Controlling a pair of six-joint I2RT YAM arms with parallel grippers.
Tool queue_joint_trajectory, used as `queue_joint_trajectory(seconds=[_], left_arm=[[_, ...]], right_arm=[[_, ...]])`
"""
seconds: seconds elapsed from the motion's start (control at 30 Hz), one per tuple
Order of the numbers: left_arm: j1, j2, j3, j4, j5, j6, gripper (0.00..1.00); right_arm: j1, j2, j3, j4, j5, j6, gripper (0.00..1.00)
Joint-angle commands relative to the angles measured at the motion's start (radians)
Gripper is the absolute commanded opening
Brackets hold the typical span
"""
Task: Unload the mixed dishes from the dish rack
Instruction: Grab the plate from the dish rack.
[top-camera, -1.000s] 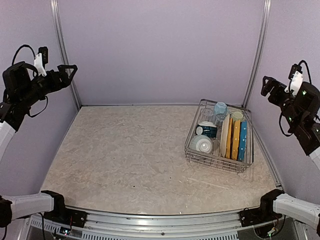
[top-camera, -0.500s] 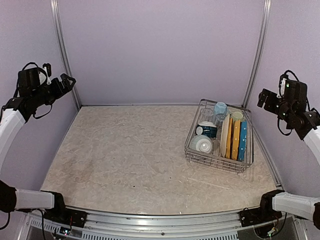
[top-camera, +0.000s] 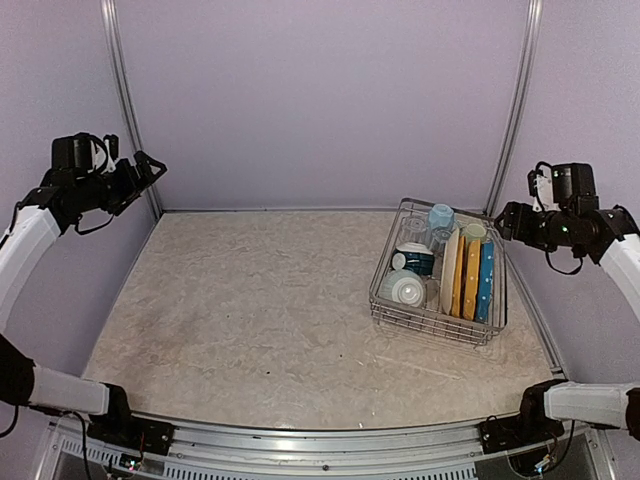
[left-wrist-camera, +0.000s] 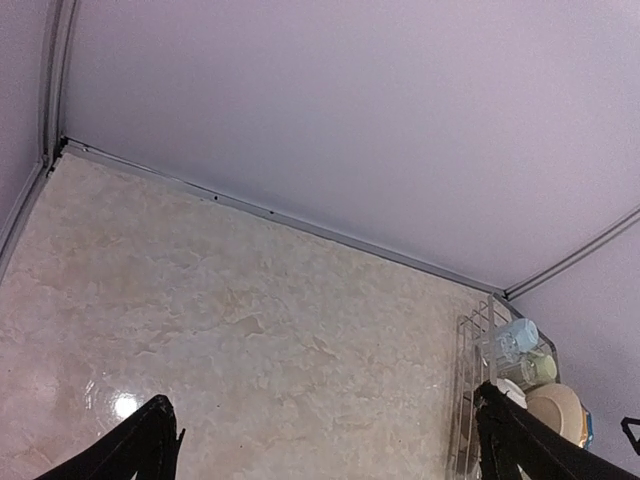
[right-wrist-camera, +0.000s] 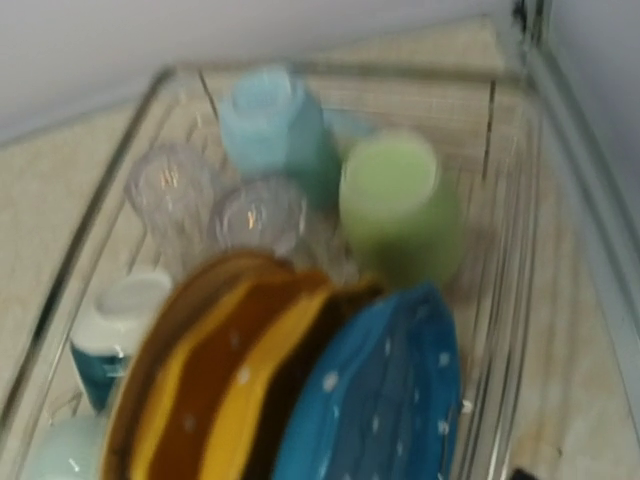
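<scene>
Left wrist: left claw (left-wrist-camera: 325, 415) spread wide, empty.

Beige marbled table (top-camera: 250, 310) carries the wire dish rack (top-camera: 430, 322), near the right hand (top-camera: 503, 222), well apart from the left hand (top-camera: 150, 170)

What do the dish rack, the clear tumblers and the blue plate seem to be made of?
Dish rack: probably metal wire, silver and shiny, with an open grid.
Clear tumblers: likely glass, though clear plastic is possible; you see through them.
Blue plate: seems glazed ceramic, glossy with pale dots.
</scene>
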Motion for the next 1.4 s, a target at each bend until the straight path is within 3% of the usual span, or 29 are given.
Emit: queue_joint_trajectory(seconds=[0.0, 0.3, 0.6, 0.97, 1.37], left_arm=[[-0.077, 0.046, 0.052, -0.045, 0.105, -0.003, 0.99], [-0.241, 0.099, 0.069, -0.082, 0.065, 0.054, 0.99], [-0.335, 0.159, 0.090, -0.113, 0.072, 0.068, 0.99], [-0.370, 0.174, 0.097, -0.128, 0.046, 0.083, 0.99], [-0.399, 0.205, 0.103, -0.139, 0.040, 0.086, 0.99]], right_arm=[[0.018, 0.054, -0.003, -0.105, -0.039, 0.035, 0.72], [0.027, 0.096, -0.096, -0.016, -0.099, 0.079, 0.59], [0.026, 0.110, -0.156, 0.094, -0.165, 0.144, 0.47], [0.025, 0.146, -0.179, 0.153, -0.160, 0.154, 0.35], [0.024, 0.155, -0.215, 0.208, -0.121, 0.163, 0.33]])
